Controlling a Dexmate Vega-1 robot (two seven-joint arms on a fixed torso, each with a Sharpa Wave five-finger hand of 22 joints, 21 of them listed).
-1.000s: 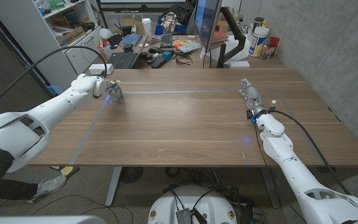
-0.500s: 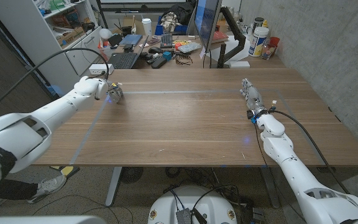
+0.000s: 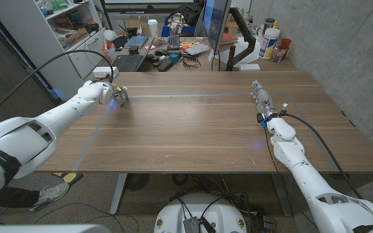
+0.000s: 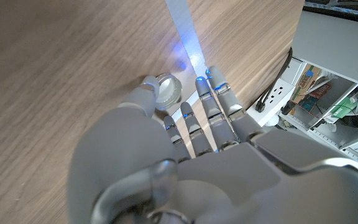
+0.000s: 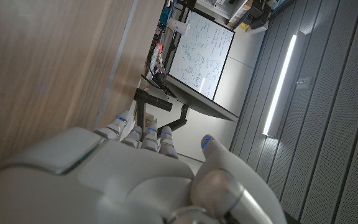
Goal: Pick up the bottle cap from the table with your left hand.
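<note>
the bottle cap (image 4: 168, 89) sits on the table (image 3: 193, 129) right by the pale tape strip (image 4: 185, 34), thumb tip touching its rim and the other fingers of the left hand (image 4: 185, 134) spread just beside it, nothing gripped yet. looks tiny, light and slick, so i'd pinch it across the rim. right hand (image 3: 262, 101) idles above the right end of the strip, fingers straight and holding nothing.

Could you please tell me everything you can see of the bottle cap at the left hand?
The bottle cap is small, round and pale, translucent-looking, probably plastic. It lies on the wooden table near its far left corner, beside a pale strip running across the wood. The left hand is over it, its thumb tip against the cap's side and the fingers just beside it. It is not lifted.
</note>
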